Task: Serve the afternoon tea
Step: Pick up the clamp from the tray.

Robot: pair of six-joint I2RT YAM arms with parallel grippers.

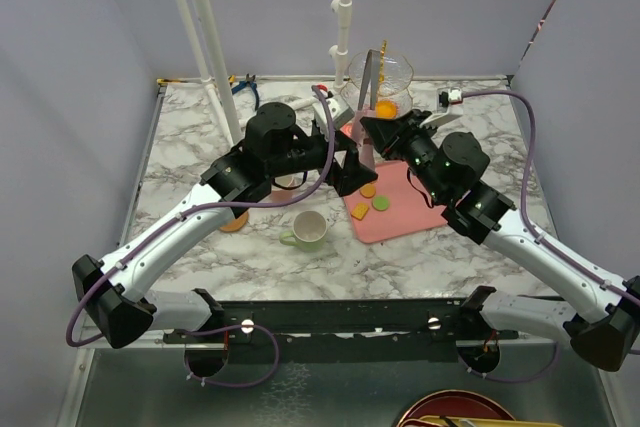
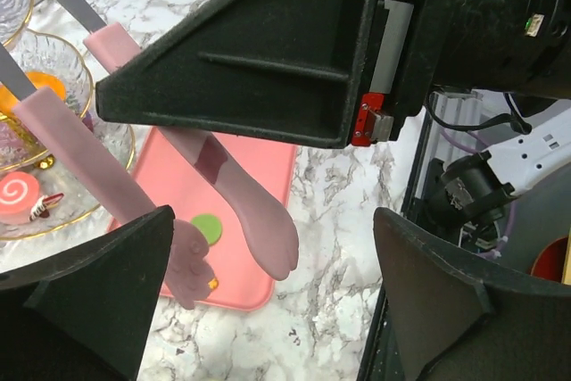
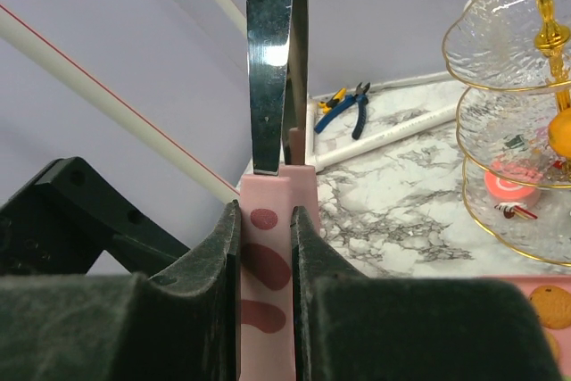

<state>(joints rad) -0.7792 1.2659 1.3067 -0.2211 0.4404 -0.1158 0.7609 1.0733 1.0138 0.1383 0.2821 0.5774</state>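
Observation:
My right gripper (image 3: 265,213) is shut on the pink part of a pair of metal tongs (image 3: 271,60). The tongs (image 1: 367,147) stand steeply over the pink tray (image 1: 400,222). Their pink tips (image 2: 268,234) hang above the tray's corner beside a green macaron (image 2: 206,227). My left gripper (image 2: 272,310) is open with the tongs' pink tips between its fingers, at the tray's left edge (image 1: 345,172). The glass three-tier stand (image 1: 381,79) holds an orange piece and a pink swirl cake (image 2: 18,194). A pale-green mug (image 1: 308,231) and a brown coaster (image 1: 233,220) sit left of the tray.
Orange, green and yellow macarons (image 1: 368,190) lie on the tray. Blue pliers (image 1: 246,87) and white pipes (image 1: 210,37) are at the back left. Purple walls enclose the marble table (image 1: 200,137). A red plate (image 1: 455,412) sits below the near edge.

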